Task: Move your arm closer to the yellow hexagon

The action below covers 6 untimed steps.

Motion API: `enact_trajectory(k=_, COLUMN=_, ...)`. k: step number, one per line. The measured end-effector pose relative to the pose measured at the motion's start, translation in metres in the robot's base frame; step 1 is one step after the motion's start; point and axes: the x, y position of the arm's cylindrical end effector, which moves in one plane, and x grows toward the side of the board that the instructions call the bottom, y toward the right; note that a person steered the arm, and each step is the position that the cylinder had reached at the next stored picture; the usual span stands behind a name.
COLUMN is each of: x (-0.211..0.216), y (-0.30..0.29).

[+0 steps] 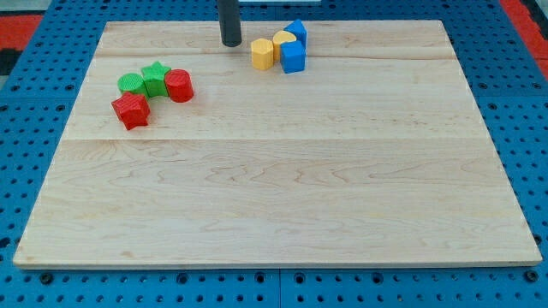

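Observation:
The yellow hexagon [262,53] stands near the view's top, left of centre in a small cluster. Touching it on the right are a second yellow block [283,40], a blue cube [293,58] and another blue block [297,32] behind. My tip [230,43] is the lower end of a dark rod coming down from the view's top edge. It rests on the board just left of the yellow hexagon, with a small gap between them.
A second cluster lies at the view's upper left: a green round block [131,83], a green star [156,78], a red cylinder [179,85] and a red star [131,110]. The wooden board [274,188] sits on a blue pegboard surface.

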Motion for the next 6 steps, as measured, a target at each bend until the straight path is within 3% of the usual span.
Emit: enact_trajectory(k=6, x=0.045, y=-0.010)
